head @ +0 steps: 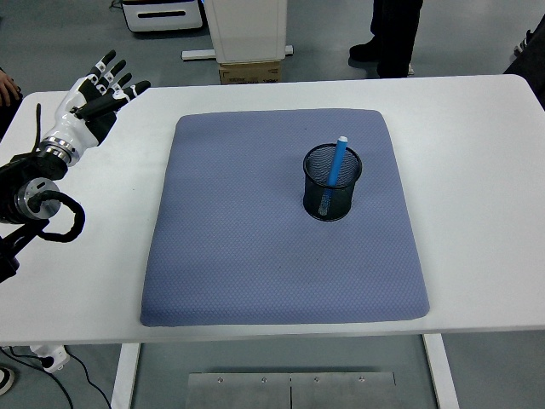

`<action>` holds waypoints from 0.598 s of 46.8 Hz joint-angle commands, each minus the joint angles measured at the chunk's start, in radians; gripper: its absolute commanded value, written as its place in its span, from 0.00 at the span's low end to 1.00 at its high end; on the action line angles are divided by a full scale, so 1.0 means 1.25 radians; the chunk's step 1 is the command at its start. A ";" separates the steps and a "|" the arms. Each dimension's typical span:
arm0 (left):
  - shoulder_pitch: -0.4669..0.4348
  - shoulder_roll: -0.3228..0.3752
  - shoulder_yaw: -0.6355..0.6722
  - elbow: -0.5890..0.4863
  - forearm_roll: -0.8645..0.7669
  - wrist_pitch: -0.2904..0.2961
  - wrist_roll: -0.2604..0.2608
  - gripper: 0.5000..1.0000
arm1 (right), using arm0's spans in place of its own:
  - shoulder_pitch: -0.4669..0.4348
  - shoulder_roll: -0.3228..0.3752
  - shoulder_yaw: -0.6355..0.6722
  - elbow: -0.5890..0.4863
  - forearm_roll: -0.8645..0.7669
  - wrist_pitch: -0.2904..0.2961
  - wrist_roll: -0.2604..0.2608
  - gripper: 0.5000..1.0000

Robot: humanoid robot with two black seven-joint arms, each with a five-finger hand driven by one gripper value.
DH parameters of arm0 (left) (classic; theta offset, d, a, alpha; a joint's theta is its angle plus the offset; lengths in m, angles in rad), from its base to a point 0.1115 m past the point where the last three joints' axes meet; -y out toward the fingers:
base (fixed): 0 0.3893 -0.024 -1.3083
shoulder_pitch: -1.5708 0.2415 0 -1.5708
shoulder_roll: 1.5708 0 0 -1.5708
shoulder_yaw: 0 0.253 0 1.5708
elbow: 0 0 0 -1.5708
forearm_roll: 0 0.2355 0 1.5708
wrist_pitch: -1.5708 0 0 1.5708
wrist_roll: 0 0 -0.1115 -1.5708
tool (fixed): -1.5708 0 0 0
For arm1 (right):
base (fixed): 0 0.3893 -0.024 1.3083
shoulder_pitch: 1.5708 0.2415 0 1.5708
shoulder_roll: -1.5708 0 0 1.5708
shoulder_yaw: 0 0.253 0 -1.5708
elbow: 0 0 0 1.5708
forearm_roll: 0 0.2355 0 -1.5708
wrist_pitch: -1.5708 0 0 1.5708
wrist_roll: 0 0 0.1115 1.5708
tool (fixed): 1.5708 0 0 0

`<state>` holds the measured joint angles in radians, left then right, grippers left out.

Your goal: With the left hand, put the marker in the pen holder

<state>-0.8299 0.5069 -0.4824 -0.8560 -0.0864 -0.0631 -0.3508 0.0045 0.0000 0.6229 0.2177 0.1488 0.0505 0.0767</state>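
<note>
A blue marker with a white tip stands tilted inside the black mesh pen holder, leaning on its far right rim. The holder stands upright on the right half of a blue-grey mat. My left hand is far off at the table's left edge, its white and black fingers spread and holding nothing. The right arm does not show.
The white table extends around the mat. Past its far edge stand a white cabinet base with a cardboard box and a person's legs. Another person's hand shows at the left edge.
</note>
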 commanded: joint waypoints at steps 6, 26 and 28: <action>0.054 0.024 -0.063 0.000 -0.011 -0.018 -0.002 1.00 | 0.000 0.000 0.000 0.000 0.000 0.000 0.000 1.00; 0.139 0.050 -0.179 0.000 -0.020 -0.069 -0.002 1.00 | -0.001 0.000 0.004 0.009 0.001 0.000 0.000 1.00; 0.142 0.050 -0.182 0.000 -0.023 -0.069 -0.002 1.00 | -0.006 0.000 0.002 0.014 0.001 0.001 -0.002 1.00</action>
<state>-0.6586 0.5692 -0.7046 -0.8559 -0.1112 -0.1486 -0.3524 0.0048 0.0000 0.6283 0.2274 0.1503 0.0507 0.0766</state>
